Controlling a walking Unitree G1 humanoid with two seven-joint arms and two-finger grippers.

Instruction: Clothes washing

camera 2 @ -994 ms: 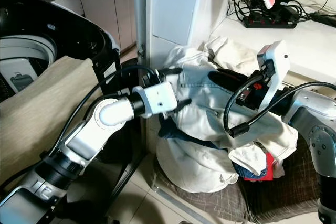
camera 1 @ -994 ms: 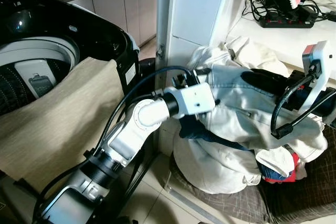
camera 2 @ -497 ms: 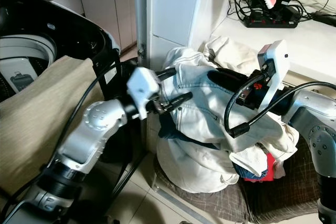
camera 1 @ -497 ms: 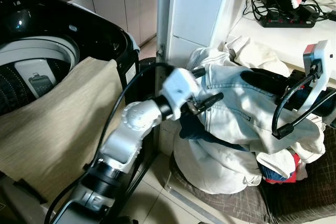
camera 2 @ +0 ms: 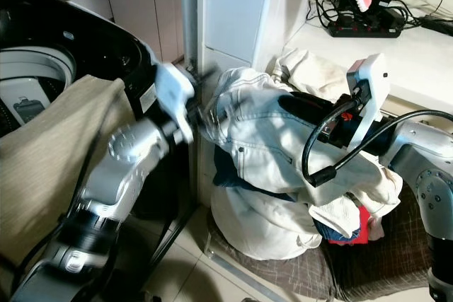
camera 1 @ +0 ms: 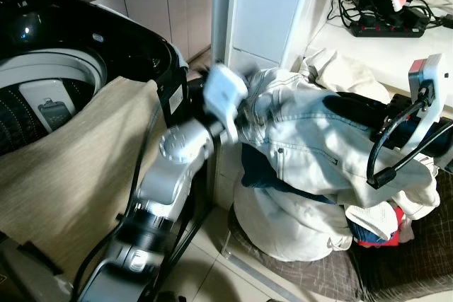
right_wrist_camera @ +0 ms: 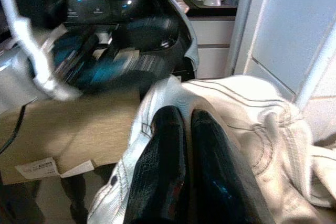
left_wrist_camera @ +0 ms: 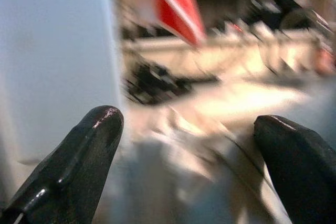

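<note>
A pale, stitched denim garment [camera 1: 318, 139] lay draped over the heaped white laundry bag [camera 1: 283, 224], beside the black top-loading washing machine [camera 1: 85, 54]. The right gripper [right_wrist_camera: 181, 124], its fingers pressed together, gripped the denim. The left gripper [left_wrist_camera: 189, 145], blurred, was at the garment's collar end, its rounded black fingers [left_wrist_camera: 89, 140] spread apart. Beige woven cloth [camera 1: 64, 167] hung over the washer's rim. No writing was legible.

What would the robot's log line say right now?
left end effector: open, by jeans | right end effector: shut, holding jeans | washer: open, cloth draped
</note>
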